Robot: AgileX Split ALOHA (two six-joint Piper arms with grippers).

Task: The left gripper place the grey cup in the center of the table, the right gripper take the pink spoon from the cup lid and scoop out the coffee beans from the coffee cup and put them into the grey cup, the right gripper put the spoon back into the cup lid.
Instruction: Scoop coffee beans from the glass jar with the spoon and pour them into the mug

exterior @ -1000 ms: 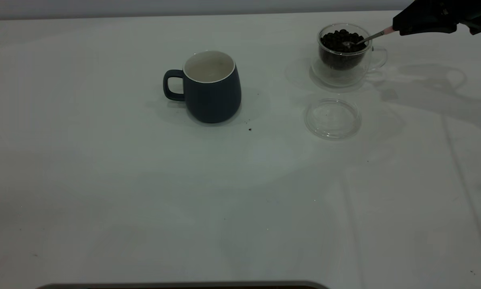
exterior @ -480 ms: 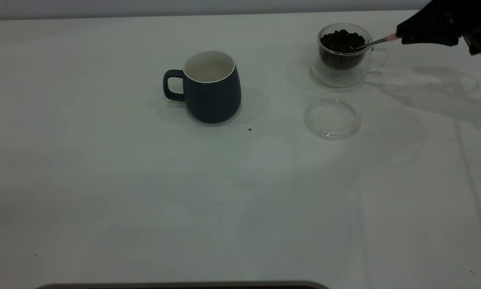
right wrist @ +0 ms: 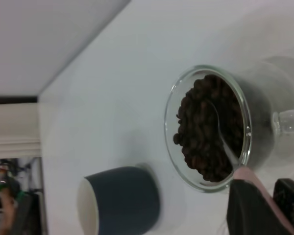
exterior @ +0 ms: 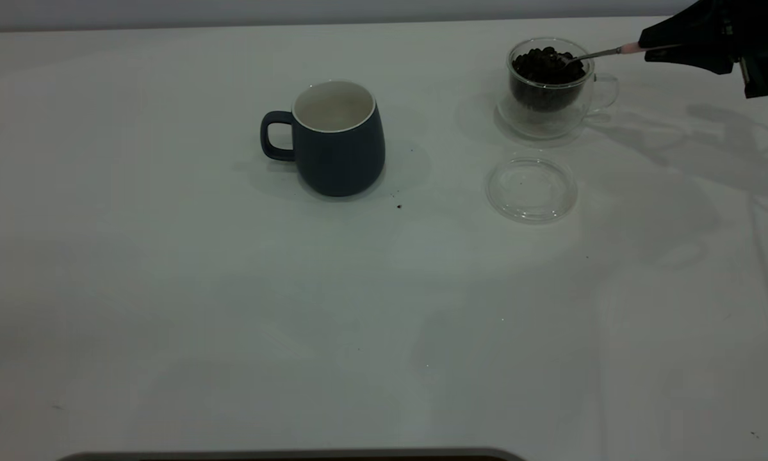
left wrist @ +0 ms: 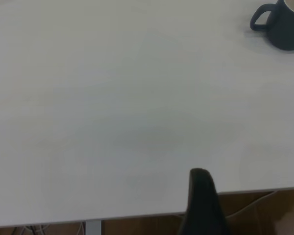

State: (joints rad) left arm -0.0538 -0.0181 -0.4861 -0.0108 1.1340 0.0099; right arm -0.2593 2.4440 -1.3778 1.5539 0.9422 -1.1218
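Beans (exterior: 546, 62) are being scooped from the far-right coffee cup (exterior: 553, 89) with the pink spoon (exterior: 604, 52) pinched in the right gripper (exterior: 654, 50), so a level carry left to the grey cup (exterior: 337, 137) is probably needed next.

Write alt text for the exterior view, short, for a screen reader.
The right gripper, at the table's far right, holds the pink spoon with its bowl on the coffee beans in the clear coffee cup. The empty cup lid lies just in front of that cup, and the grey cup stands upright near the middle of the white table.
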